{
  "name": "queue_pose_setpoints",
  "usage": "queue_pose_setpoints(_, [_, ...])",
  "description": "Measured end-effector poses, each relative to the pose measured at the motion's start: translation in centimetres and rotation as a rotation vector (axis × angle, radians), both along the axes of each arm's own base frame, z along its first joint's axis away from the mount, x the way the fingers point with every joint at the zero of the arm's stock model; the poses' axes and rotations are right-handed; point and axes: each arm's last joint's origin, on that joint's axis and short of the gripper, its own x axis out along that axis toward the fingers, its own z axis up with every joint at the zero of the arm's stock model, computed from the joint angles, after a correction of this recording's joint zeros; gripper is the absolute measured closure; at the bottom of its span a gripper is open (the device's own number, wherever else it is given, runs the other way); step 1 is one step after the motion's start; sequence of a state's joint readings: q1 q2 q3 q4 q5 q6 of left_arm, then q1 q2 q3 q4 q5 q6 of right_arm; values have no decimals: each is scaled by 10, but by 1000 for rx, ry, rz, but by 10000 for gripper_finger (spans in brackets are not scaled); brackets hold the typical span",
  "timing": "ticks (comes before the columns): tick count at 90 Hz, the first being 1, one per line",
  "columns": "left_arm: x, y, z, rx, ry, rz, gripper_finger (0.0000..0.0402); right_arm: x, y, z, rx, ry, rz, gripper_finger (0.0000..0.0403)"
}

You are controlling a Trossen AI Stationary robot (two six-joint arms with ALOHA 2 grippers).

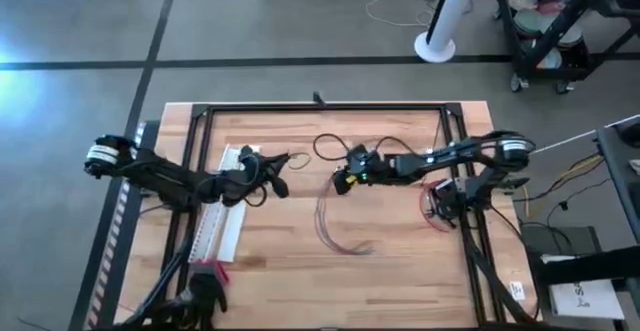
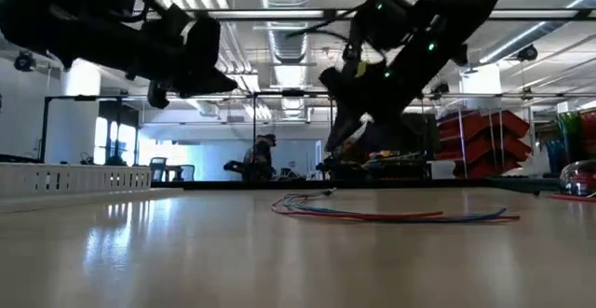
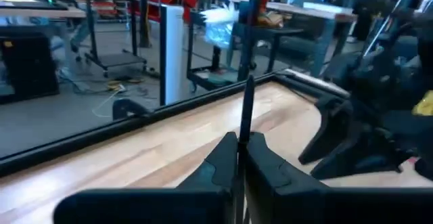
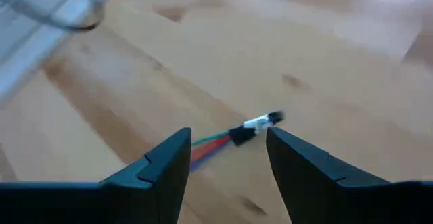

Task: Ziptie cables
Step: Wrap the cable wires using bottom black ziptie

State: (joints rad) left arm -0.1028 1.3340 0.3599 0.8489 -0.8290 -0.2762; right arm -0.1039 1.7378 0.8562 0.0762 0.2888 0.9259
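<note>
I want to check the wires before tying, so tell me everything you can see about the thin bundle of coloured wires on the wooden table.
The thin bundle of coloured wires lies loose and flat on the wooden table, red, blue and green strands curving together. One end carries a small dark sleeve and pale tip. The right gripper hovers open above that end, not touching.

Setting: open-plan robotics lab. Exposed ceiling ducts (image 2: 279, 43), red parts bins (image 2: 475, 136), wheeled cart (image 1: 550, 31) on concrete floor (image 1: 80, 31) at 1 o'clock.

Cables (image 4: 223, 141) partly hidden behind right gripper (image 4: 226, 158).
</note>
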Motion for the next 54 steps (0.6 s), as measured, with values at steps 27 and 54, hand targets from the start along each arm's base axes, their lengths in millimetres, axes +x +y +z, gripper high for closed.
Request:
queue_pose_setpoints(27, [10, -3, 0, 11, 41, -56, 401, 14, -4, -28, 93, -26, -127, 249])
queue_pose_setpoints(54, [14, -3, -12, 11, 106, -64, 401, 7, -3, -13, 119, -21, -156, 259])
